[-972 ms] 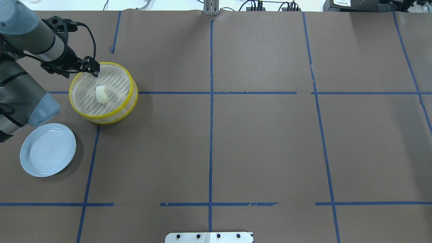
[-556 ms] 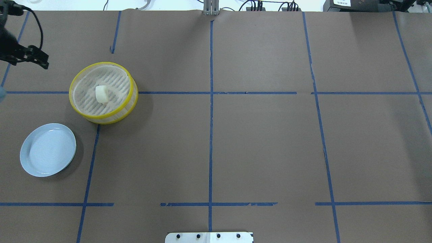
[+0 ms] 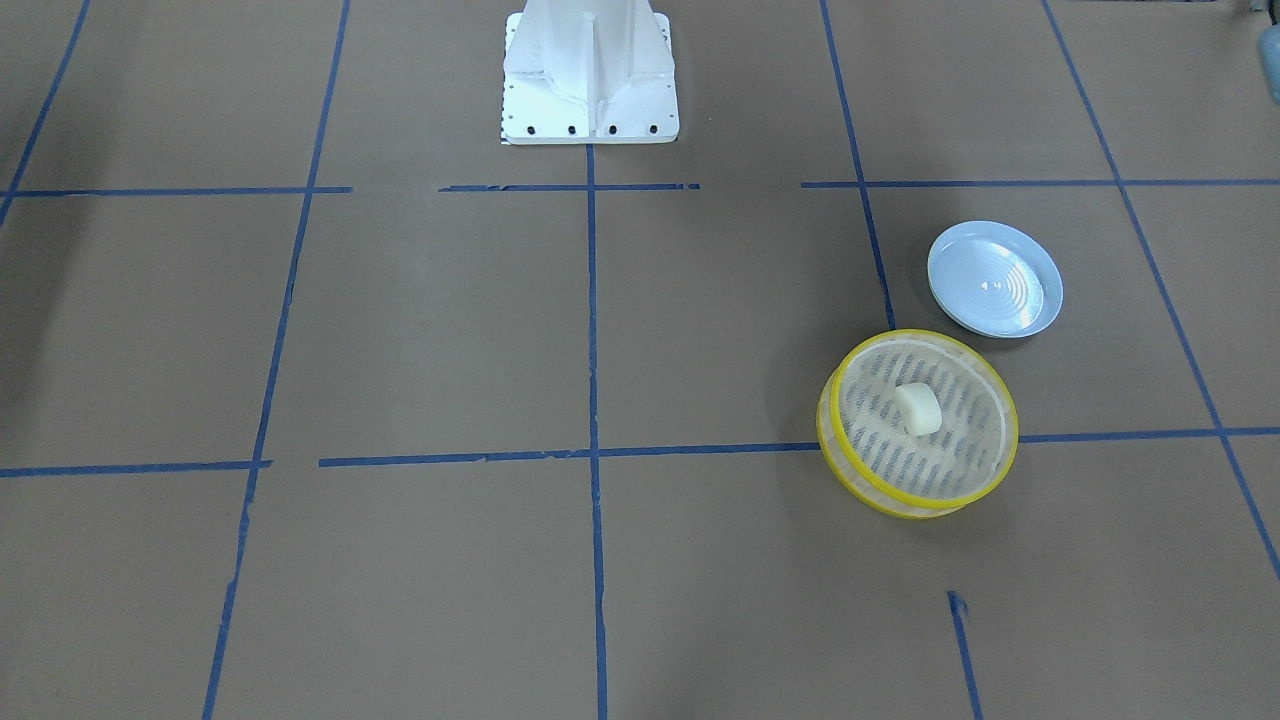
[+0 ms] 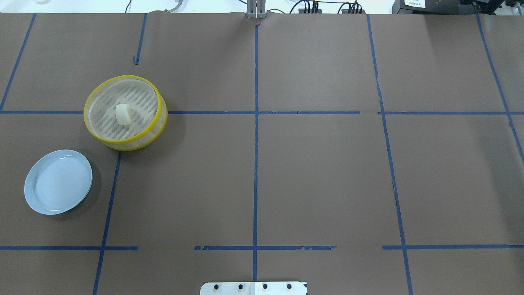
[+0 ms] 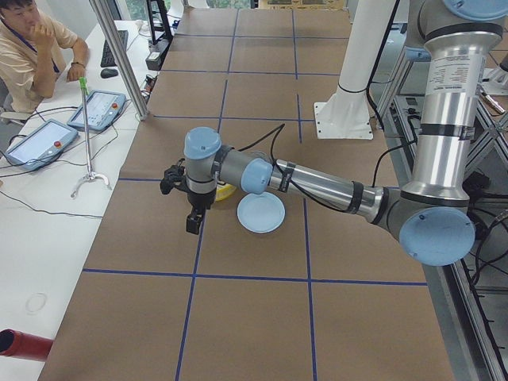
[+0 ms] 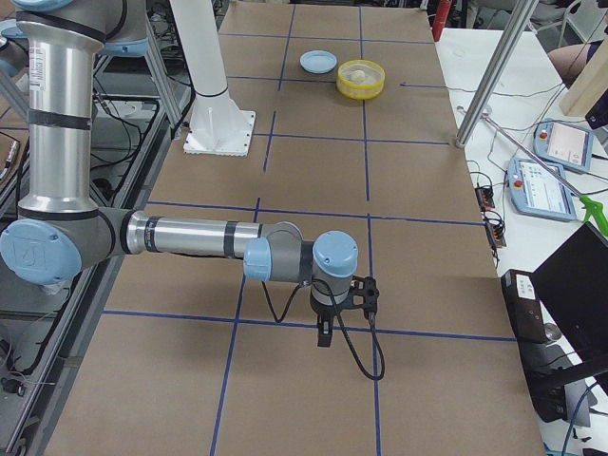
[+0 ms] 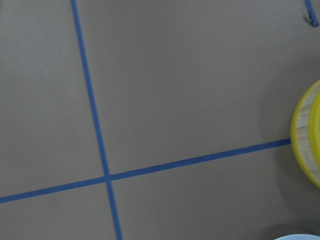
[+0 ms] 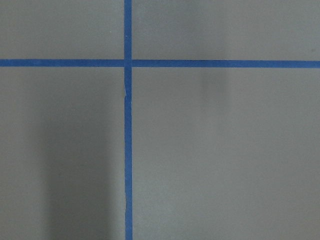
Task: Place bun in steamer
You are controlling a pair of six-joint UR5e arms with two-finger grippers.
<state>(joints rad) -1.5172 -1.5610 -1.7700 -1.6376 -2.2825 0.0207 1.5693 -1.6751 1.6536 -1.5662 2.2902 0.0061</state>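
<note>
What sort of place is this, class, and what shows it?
Probably a robotics lab: a table covered in brown paper with a blue tape grid, a left arm and right arm over it, and an operator at a side desk with control tablets.

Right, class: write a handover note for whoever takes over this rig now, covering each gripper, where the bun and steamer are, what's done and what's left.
Left gripper: hangs above the brown paper-covered table near the round yellow-rimmed steamer basket, apart from it; open.
Right gripper: above the table, far from the basket; open.
Small cream-white bun lies inside the basket, mid-floor. Pale blue round plate sits beside it, empty.
Done: bun placed. Left: nothing apparent.
</note>
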